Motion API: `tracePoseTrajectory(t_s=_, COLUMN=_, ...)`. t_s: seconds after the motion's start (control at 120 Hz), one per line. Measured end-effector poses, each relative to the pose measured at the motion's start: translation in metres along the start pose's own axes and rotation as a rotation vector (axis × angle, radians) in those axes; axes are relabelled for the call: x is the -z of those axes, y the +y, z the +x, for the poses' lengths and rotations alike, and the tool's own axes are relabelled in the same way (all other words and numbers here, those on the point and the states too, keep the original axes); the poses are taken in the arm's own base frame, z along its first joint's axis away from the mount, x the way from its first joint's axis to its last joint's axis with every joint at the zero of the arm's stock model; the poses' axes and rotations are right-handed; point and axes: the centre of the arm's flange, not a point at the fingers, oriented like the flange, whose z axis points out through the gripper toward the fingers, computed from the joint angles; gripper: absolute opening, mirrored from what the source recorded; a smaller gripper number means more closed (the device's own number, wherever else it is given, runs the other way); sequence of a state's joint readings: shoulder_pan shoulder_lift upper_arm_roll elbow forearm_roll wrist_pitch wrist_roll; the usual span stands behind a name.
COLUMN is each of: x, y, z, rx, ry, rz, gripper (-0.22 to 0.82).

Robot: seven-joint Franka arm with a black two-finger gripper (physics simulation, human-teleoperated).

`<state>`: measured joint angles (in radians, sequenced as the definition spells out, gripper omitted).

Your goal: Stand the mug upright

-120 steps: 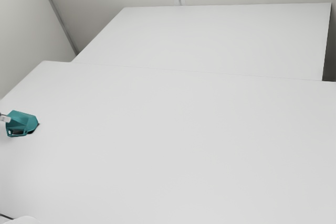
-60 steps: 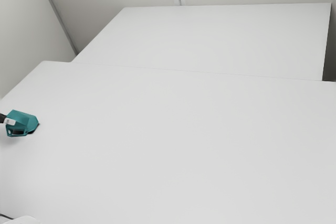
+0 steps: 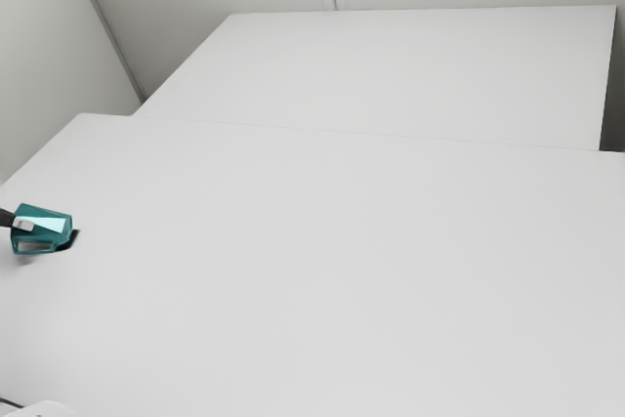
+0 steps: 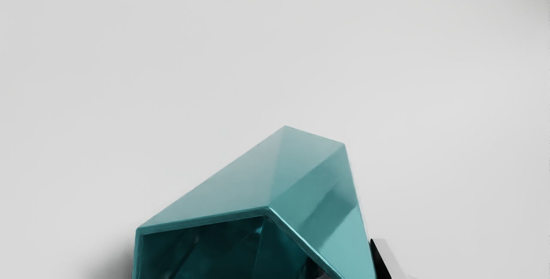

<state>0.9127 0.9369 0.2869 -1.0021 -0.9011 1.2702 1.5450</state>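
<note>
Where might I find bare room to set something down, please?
The white table is bare from the teal mug to the exterior view's right edge, and back to the seam. Crowded are that view's left edge, by mug and pincer, and lower-left corner, by a rounded white object.

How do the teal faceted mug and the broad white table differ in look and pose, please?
The mug is teal and glossy; the table is white and matte. The mug is hollow with angled facets, while the table is a plain expanse. The mug is tipped sideways, whereas the table lies flat. Both have straight edges.
</note>
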Motion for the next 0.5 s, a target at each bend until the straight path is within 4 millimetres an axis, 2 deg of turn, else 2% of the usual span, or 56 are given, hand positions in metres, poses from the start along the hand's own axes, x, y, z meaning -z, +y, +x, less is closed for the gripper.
tracePoseTrajectory(t_s=0.158, x=0.002, y=0.005, z=0.005, rx=-0.01, ry=0.001, rz=-0.007, gripper=-0.14)
tracePoseTrajectory(t_s=0.383, x=0.006, y=0.017, z=0.021, rx=-0.039, ry=0.013, rz=-0.019, gripper=-0.15)
tracePoseTrajectory(t_s=0.45, x=0.009, y=0.026, z=0.029, rx=-0.048, ry=0.008, rz=-0.014, gripper=-0.15)
tracePoseTrajectory(t_s=0.5, x=0.004, y=0.041, z=0.042, rx=-0.06, ry=-0.001, rz=-0.013, gripper=-0.15)
